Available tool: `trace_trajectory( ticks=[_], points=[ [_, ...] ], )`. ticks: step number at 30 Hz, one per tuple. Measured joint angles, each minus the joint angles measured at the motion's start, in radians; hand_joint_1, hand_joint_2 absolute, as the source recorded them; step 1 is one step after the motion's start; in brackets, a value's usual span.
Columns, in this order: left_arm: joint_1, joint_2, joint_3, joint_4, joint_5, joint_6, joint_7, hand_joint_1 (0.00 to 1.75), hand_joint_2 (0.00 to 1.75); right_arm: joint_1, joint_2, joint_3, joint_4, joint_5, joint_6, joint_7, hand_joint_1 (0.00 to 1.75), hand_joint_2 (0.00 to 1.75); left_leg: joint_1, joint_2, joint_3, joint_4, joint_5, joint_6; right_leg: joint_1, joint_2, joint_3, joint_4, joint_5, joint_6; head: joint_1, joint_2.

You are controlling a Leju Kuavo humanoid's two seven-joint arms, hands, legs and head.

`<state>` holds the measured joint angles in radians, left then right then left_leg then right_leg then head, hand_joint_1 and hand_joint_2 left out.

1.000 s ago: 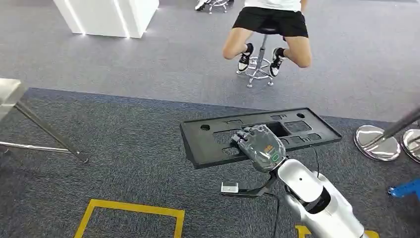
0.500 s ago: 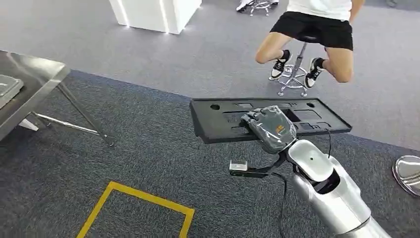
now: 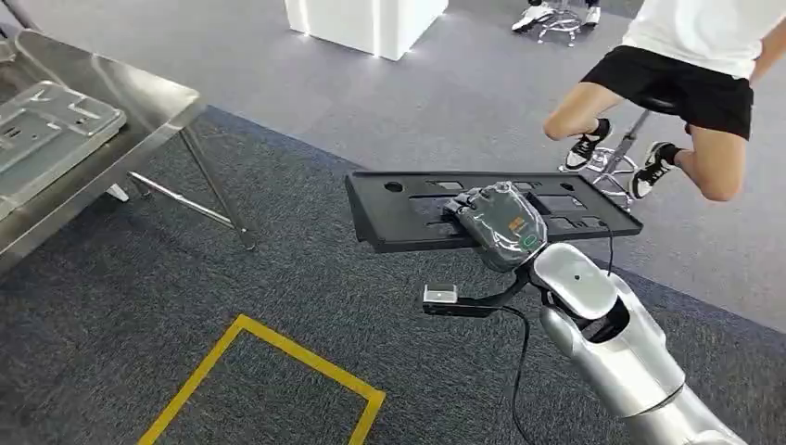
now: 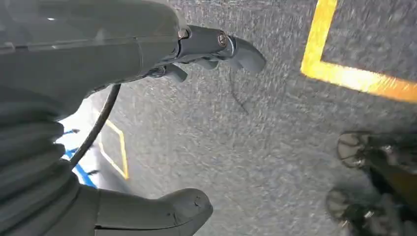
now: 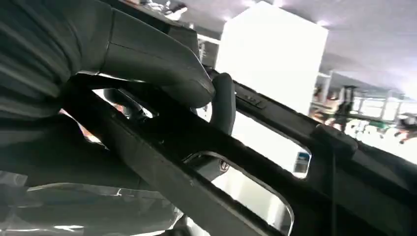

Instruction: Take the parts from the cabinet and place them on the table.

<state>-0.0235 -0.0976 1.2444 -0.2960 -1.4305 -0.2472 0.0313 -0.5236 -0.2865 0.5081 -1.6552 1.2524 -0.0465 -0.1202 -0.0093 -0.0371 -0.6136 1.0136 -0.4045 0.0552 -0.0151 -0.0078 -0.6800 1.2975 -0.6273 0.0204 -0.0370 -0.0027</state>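
My right hand (image 3: 499, 225) grips a long black plastic part (image 3: 408, 211) with several cut-outs, holding it level above the carpet. The right wrist view has the same black part (image 5: 206, 147) close up, with my thumb (image 5: 157, 64) over its edge and dark fingers (image 5: 223, 101) hooked through an opening. A steel table (image 3: 148, 102) stands at the far left, and a grey metal part (image 3: 46, 125) lies on it. My left hand (image 4: 162, 123) hangs over the carpet with its fingers apart and nothing in it.
A person (image 3: 690, 74) sits on a wheeled stool (image 3: 616, 158) ahead to the right. A white block (image 3: 366, 23) stands further back. Yellow floor tape (image 3: 269, 375) marks a square on the dark carpet near me. The table's slanted legs (image 3: 209, 190) reach out onto the floor.
The whole view has swung to the left: the steel table has come in at the left and the person has shifted right. My right hand still holds the black part.
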Motion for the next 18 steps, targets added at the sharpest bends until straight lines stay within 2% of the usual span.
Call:
trace_trajectory(
  ticks=[1,2,4,5,6,8,9,10,11,12,13,14,15,16,17,18],
  points=[
    [-0.001,-0.002,0.000,-0.001,0.000,0.000,0.000,0.00,1.75,0.000,0.001,0.003,0.006,0.000,0.001,0.000,1.75,1.75,0.000,-0.015,0.000,0.002,-0.001,0.001,-0.001,0.001,-0.025,0.032,0.005,0.002,0.000,0.000],
    [0.000,-0.003,0.002,-0.002,0.000,0.000,0.000,0.00,1.75,0.000,0.001,0.004,0.010,0.000,0.002,0.000,1.75,1.75,0.001,-0.029,0.001,0.004,-0.002,-0.001,-0.003,0.001,-0.025,0.018,0.031,0.004,0.000,0.000],
    [0.001,-0.007,0.003,-0.002,-0.002,-0.001,-0.002,0.00,1.75,-0.005,0.001,0.005,0.013,0.000,0.003,0.000,1.75,1.75,0.004,-0.059,0.003,0.015,-0.008,-0.009,-0.011,0.012,0.028,-0.121,0.133,0.007,0.000,0.000],
    [0.001,-0.009,0.004,-0.003,-0.004,-0.004,-0.002,0.00,1.75,-0.010,0.002,0.006,0.014,0.000,0.003,0.000,1.75,1.75,0.006,-0.072,0.000,0.023,-0.014,-0.015,-0.018,0.042,0.062,-0.205,0.179,0.010,0.000,0.000],
    [0.002,-0.010,0.005,-0.003,-0.005,-0.004,-0.002,0.00,1.75,-0.018,0.005,0.006,0.019,0.000,0.004,0.000,1.75,1.75,0.003,-0.080,-0.010,0.032,-0.018,-0.022,-0.021,0.085,0.070,-0.226,0.159,0.011,0.000,0.000],
    [0.000,-0.013,0.006,-0.008,-0.006,-0.005,-0.001,0.00,1.75,-0.026,0.008,0.007,0.022,-0.003,0.009,0.000,1.75,1.75,0.009,-0.102,-0.026,0.038,-0.014,-0.035,-0.015,0.072,0.071,-0.247,0.157,0.004,0.000,0.000],
    [0.003,-0.014,0.007,-0.008,-0.007,-0.005,0.000,0.00,1.75,-0.029,0.008,0.009,0.024,-0.005,0.010,0.000,1.75,1.75,0.013,-0.115,-0.028,0.027,-0.012,-0.043,-0.010,0.061,0.074,-0.246,0.154,-0.003,0.000,0.000],
    [0.006,-0.018,0.008,-0.008,-0.008,-0.005,0.002,0.00,1.75,-0.034,0.008,0.010,0.026,-0.006,0.011,0.000,1.75,1.75,0.014,-0.126,-0.033,0.028,-0.011,-0.050,-0.013,0.049,0.078,-0.255,0.158,-0.011,0.000,0.000],
    [0.007,-0.020,0.009,-0.010,-0.008,-0.004,0.003,0.00,1.75,-0.040,0.008,0.013,0.027,-0.007,0.011,-0.001,1.75,1.75,0.014,-0.102,-0.029,0.036,-0.015,-0.050,-0.017,0.031,0.085,-0.262,0.162,-0.018,0.000,0.000],
    [0.008,-0.024,0.009,-0.011,-0.008,-0.002,0.003,0.00,1.75,-0.041,0.008,0.015,0.028,-0.008,0.011,-0.002,1.75,1.75,0.005,-0.036,-0.039,0.062,-0.032,-0.056,-0.015,0.022,0.091,-0.266,0.160,-0.022,-0.001,0.000],
    [0.005,-0.024,0.010,-0.013,-0.006,0.002,0.003,0.00,1.75,-0.044,0.005,0.015,0.029,-0.009,0.011,-0.002,1.75,1.75,0.008,0.004,-0.072,0.126,-0.068,-0.062,-0.010,0.004,0.096,-0.267,0.158,-0.031,0.000,0.000],
    [0.001,-0.025,0.011,-0.017,-0.005,0.006,0.003,0.00,1.75,-0.045,-0.002,0.016,0.029,-0.010,0.013,-0.002,1.75,1.75,0.012,0.019,-0.107,0.194,-0.099,-0.066,-0.007,-0.009,0.098,-0.267,0.156,-0.033,-0.001,0.000],
    [-0.001,-0.027,0.013,-0.019,-0.003,0.010,0.003,0.00,1.75,-0.046,-0.006,0.017,0.029,-0.012,0.015,-0.001,1.75,1.75,0.014,0.024,-0.142,0.260,-0.125,-0.068,-0.003,-0.024,0.100,-0.267,0.153,-0.035,-0.001,0.000],
    [-0.002,-0.029,0.018,-0.019,-0.003,0.014,0.002,0.00,1.75,-0.045,-0.008,0.018,0.029,-0.014,0.020,0.001,1.75,1.75,0.015,0.027,-0.173,0.314,-0.137,-0.069,0.000,-0.041,0.102,-0.267,0.150,-0.035,-0.001,0.000],
    [-0.001,-0.031,0.020,-0.022,-0.003,0.014,0.002,0.00,1.75,-0.046,-0.008,0.020,0.029,-0.017,0.026,0.003,1.75,1.75,0.016,0.028,-0.177,0.315,-0.123,-0.069,0.001,-0.055,0.105,-0.267,0.147,-0.035,-0.001,0.000],
    [0.001,-0.032,0.022,-0.023,-0.003,0.008,0.002,0.00,1.75,-0.046,-0.008,0.023,0.030,-0.018,0.028,0.003,1.75,1.75,0.016,0.029,-0.157,0.272,-0.091,-0.067,0.002,-0.067,0.108,-0.267,0.144,-0.035,-0.001,0.000]
  ],
)
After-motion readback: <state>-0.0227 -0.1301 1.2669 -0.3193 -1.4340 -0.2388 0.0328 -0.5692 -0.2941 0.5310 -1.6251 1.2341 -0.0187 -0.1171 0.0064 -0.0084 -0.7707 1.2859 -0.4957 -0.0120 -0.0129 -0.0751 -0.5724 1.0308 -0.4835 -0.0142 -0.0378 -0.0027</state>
